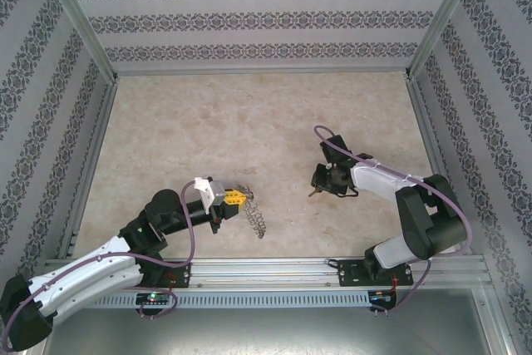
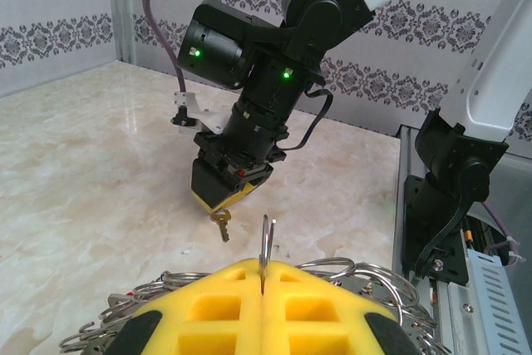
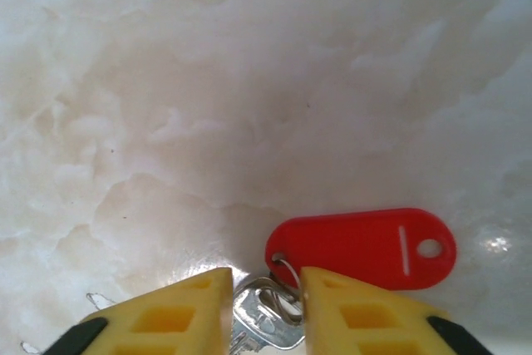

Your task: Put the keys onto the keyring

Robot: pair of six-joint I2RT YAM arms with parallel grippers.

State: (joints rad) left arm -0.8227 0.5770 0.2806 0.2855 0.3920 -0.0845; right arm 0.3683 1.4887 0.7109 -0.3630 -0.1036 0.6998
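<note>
— What is being held nearest?
— The keyring (image 2: pixel 366 276) is being pinched by the clenched left gripper (image 2: pixel 263 268).
— And farther out?
— A key (image 3: pixel 266 326) (its red tag (image 3: pixel 357 247) lying on the table (image 3: pixel 249 81)) is being flanked by the right gripper (image 3: pixel 266 282); whether it is gripped cannot be told.

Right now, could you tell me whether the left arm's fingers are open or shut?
Shut. In the left wrist view the yellow fingers meet at the midline, pinching a wire loop of the keyring between them.
</note>
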